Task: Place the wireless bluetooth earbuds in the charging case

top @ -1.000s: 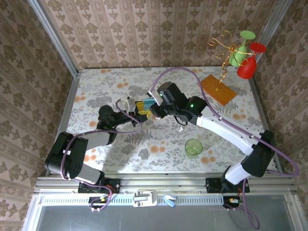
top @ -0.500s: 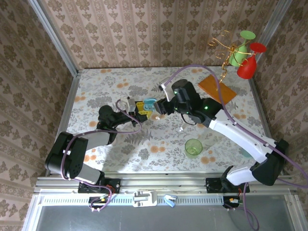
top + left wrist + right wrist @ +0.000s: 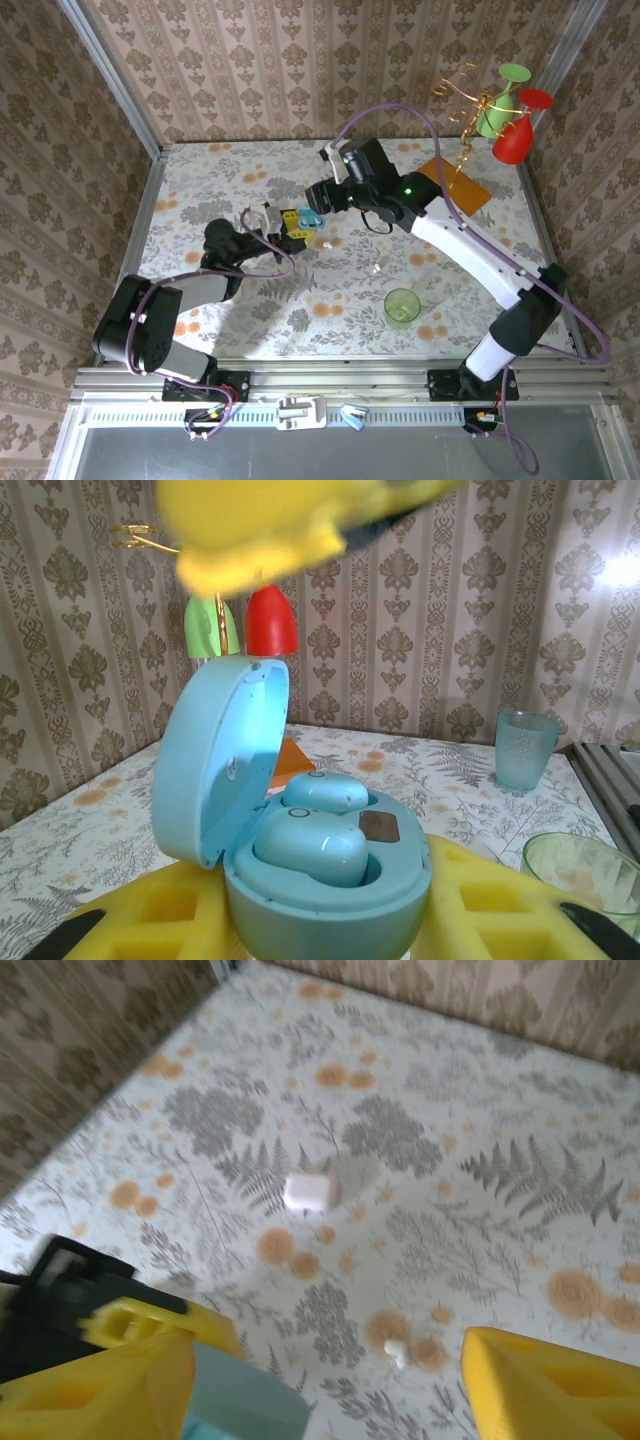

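Observation:
A light-blue charging case (image 3: 330, 880) stands with its lid (image 3: 215, 760) swung open to the back, and my left gripper (image 3: 325, 925) is shut on its base. Two pale-blue earbuds (image 3: 310, 845) sit in its wells. From above, the case (image 3: 309, 215) is left of centre, at the tip of the left gripper (image 3: 293, 222). My right gripper (image 3: 320, 198) hovers just behind and above it, open and holding nothing. Between its yellow fingers (image 3: 100, 1385) a tiny white earbud (image 3: 396, 1350) lies on the table. Two white earbuds (image 3: 326, 241) (image 3: 376, 267) lie loose right of the case.
A green cup (image 3: 402, 307) stands near the front right. An orange plate (image 3: 455, 185) and a gold stand (image 3: 470, 100) with red and green cups are at the back right. A small white case (image 3: 307, 1191) lies on the floral table further back.
My right gripper has opened wider and drawn back from the case, ending just behind it. The left gripper and the case have stayed put.

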Controlling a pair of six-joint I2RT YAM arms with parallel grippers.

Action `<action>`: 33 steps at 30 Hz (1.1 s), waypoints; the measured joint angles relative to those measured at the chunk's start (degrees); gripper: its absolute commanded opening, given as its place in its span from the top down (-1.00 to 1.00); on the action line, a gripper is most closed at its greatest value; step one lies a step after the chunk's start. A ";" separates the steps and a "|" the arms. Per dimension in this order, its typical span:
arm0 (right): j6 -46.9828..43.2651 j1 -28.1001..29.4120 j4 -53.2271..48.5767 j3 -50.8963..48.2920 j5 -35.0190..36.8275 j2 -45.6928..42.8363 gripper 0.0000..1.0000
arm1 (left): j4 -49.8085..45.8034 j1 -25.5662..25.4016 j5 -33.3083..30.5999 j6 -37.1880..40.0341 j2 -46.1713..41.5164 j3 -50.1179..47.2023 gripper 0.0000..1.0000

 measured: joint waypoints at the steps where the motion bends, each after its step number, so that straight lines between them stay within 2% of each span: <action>1: 0.09 -0.02 -0.90 0.00 0.00 0.72 -0.45 | -0.09 0.00 0.00 0.00 -0.24 0.00 0.51; 5: -0.07 -0.26 -1.60 -0.66 -0.61 0.39 -0.46 | -1.07 0.00 -0.44 0.17 -0.39 -0.35 0.51; 11: 0.61 -0.28 -1.29 -7.82 -3.39 -4.98 -0.48 | -0.39 -0.11 -1.09 0.15 -0.37 -0.35 0.51; 13: 1.97 -0.83 0.02 -9.94 -4.94 -6.75 -0.55 | -0.15 -0.11 -1.14 0.15 -0.37 -0.35 0.51; 16: 5.40 -2.29 3.50 -13.07 -8.50 -9.40 -0.83 | 0.00 -0.20 -1.29 0.17 -0.37 -0.35 0.51; 19: 10.25 -4.46 8.50 -16.46 -13.57 -11.43 -0.91 | 0.04 -0.44 -1.64 0.20 -0.39 -0.35 0.51; 28: 37.86 -10.43 36.15 -31.63 -33.64 -9.84 -0.77 | 0.15 -1.49 -5.27 1.31 -0.59 -0.20 0.50; 33: 51.76 -10.49 53.57 -36.46 -40.15 -6.73 -0.51 | 0.37 -1.62 -8.90 3.02 -0.57 -0.09 0.51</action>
